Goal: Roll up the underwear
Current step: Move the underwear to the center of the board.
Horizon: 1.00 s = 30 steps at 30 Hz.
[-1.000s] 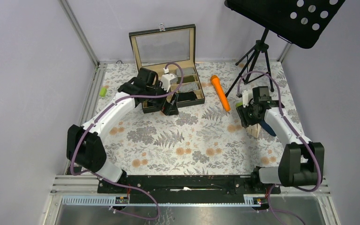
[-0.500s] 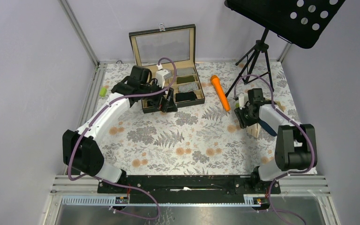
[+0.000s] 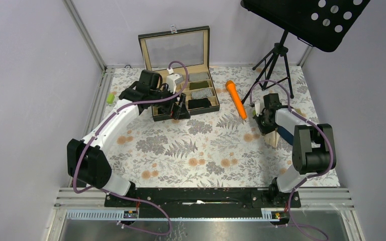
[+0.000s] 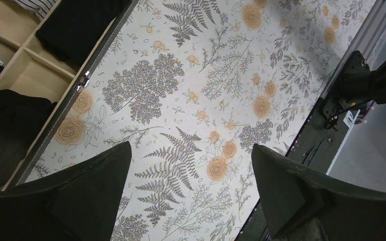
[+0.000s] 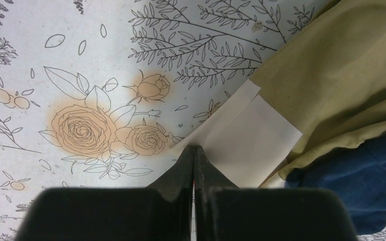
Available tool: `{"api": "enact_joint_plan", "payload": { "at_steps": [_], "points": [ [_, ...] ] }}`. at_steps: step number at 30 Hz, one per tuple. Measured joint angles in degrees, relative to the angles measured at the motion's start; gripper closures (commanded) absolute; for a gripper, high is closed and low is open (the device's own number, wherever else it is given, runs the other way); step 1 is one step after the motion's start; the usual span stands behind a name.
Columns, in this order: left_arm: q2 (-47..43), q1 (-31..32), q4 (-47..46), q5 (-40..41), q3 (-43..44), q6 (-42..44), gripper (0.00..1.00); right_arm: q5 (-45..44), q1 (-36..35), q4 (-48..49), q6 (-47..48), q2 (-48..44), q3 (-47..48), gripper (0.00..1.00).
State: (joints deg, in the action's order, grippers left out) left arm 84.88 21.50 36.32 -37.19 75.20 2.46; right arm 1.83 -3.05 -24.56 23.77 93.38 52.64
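An olive-tan underwear (image 5: 331, 75) with a cream waistband (image 5: 246, 135) lies on the floral table at the right, partly over a navy blue one (image 5: 352, 181). My right gripper (image 5: 193, 149) is shut, its tips pinched at the waistband's near edge. From the top view this gripper (image 3: 262, 122) sits low beside the tan pile (image 3: 273, 138). My left gripper (image 4: 191, 165) hangs open over bare tablecloth just in front of the wooden box (image 3: 157, 114), nothing between its fingers. Black rolled underwear (image 4: 75, 25) fills a box compartment.
The open box holds several rolled pieces, black (image 3: 203, 103) and striped (image 3: 202, 93) among them. An orange stick (image 3: 236, 99) lies between box and right gripper. A music stand's tripod (image 3: 276, 55) stands at the back right. A small green cylinder (image 3: 110, 98) lies by the left rail.
The right gripper has closed from half open onto the waistband's edge, the arm folding in closer. The left arm rose slightly, then held still.
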Motion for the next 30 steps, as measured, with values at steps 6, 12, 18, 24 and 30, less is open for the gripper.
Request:
{"api": "enact_joint_plan", "payload": {
  "at_steps": [6, 12, 18, 24, 30],
  "points": [
    [0.87, 0.0, -0.02, -0.15, 0.0, 0.31, 0.07, 4.11, -0.24, -4.07, -0.04, -2.64, 0.02, 1.0],
    [1.66, -0.04, -0.02, -0.2, 0.0, 1.38, 0.07, 8.83, -3.21, -8.9, -1.38, -11.91, 0.28, 0.72],
    [1.7, -0.04, -0.02, -0.07, 0.0, 1.51, 0.01, 5.49, -2.95, -7.17, -3.78, -10.08, 0.07, 0.61],
    [1.7, -0.02, 0.48, 0.72, 0.0, 1.55, 0.01, 3.1, -2.16, -5.64, -6.54, -3.19, 2.84, 0.6],
    [1.7, -0.04, 1.29, 1.86, 0.0, 1.75, 0.01, 0.79, -1.64, -3.85, -8.66, 3.21, 6.43, 0.61]
  ]
}}
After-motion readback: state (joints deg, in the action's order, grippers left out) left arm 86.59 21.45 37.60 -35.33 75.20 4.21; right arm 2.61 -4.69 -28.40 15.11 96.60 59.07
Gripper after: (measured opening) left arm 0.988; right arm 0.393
